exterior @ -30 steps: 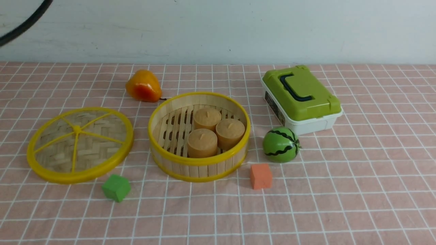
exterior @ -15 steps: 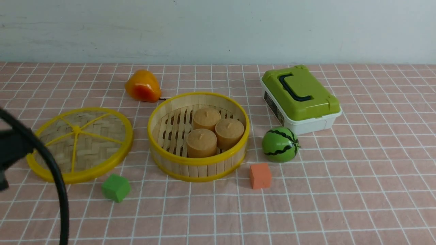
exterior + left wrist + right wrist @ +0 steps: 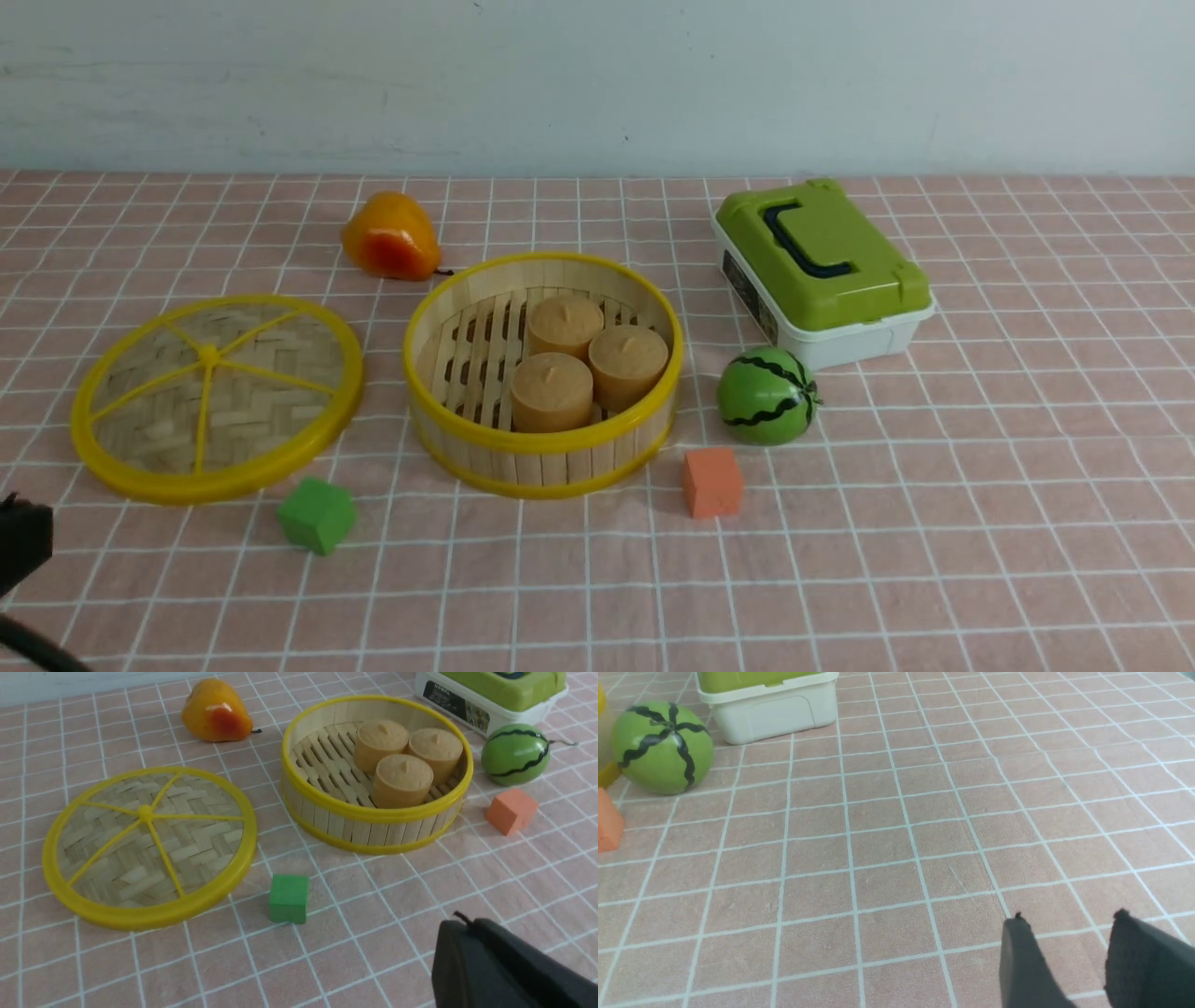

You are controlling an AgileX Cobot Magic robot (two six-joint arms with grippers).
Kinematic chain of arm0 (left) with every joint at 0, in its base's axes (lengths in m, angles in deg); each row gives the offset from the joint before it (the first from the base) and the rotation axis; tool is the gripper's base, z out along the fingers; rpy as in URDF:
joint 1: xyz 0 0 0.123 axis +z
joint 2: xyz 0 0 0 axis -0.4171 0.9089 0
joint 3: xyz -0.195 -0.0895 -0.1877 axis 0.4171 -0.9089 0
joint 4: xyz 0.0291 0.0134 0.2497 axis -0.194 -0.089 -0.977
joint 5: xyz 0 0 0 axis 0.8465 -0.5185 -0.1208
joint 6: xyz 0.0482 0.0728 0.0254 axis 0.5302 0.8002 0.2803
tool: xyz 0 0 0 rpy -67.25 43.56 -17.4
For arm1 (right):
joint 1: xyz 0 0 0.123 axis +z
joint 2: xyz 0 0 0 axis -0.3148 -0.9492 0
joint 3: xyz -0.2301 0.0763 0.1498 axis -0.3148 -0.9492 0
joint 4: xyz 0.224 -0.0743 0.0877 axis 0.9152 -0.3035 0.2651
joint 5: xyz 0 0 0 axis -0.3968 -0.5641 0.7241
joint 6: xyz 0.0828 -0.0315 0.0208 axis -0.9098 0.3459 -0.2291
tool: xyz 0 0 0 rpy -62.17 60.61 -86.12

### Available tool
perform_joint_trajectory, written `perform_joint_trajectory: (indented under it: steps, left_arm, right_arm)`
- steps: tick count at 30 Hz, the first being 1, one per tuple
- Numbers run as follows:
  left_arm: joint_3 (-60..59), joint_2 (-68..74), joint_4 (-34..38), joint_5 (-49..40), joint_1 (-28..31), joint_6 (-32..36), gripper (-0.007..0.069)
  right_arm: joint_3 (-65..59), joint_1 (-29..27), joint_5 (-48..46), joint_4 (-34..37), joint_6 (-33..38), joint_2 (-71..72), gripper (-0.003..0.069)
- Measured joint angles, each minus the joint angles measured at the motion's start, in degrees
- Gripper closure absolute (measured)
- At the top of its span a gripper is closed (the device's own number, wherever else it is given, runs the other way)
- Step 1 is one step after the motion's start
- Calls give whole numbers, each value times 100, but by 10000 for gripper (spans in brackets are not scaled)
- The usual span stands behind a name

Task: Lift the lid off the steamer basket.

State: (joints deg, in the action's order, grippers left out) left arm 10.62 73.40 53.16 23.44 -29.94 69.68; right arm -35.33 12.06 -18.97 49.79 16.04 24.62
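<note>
The lid [image 3: 217, 397], a woven bamboo disc with a yellow rim, spokes and centre knob, lies flat on the cloth to the left of the steamer basket [image 3: 544, 448], apart from it. The basket is uncovered and holds three tan cakes [image 3: 588, 359]. Both also show in the left wrist view, the lid [image 3: 149, 847] and the basket [image 3: 373, 816]. My left gripper [image 3: 462, 922] is shut and empty, well above the cloth near the front, away from the lid. My right gripper [image 3: 1069, 917] is open and empty over bare cloth to the right.
An orange pear [image 3: 390, 236] lies behind the basket. A green cube [image 3: 316, 514] sits in front of the lid and an orange cube [image 3: 711, 482] in front of the basket. A watermelon ball [image 3: 767, 396] and a white box with a green lid [image 3: 822, 271] stand on the right.
My left arm has swung down across the left side of the front view, past the lid, and now shows only at the lower left corner. The lid and basket have not moved.
</note>
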Motion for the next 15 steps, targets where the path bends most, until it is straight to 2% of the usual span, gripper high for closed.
perform_joint_trajectory:
  steps: [2,5,6,7,11,15]
  left_arm:
    - [-181,-140,-263,209,-182,-287,637]
    - [-976,-666,-1064,1267,-333,-970,637]
    - [-976,-666,-1064,1267,-333,-970,637]
    - [-1484,-944,-1358,1694,-316,-1311,637]
    - [-2701,-1735,-1831,2592,34,-2388,637]
    - [-3483,-2400,-1934,2683,284,-2734,637]
  right_arm:
    - [0,0,0,0,0,0,418]
    - [0,0,0,0,0,0,418]
    - [0,0,0,0,0,0,418]
    - [0,0,0,0,0,0,418]
    - [0,0,0,0,0,0,418]
    - [0,0,0,0,0,0,418]
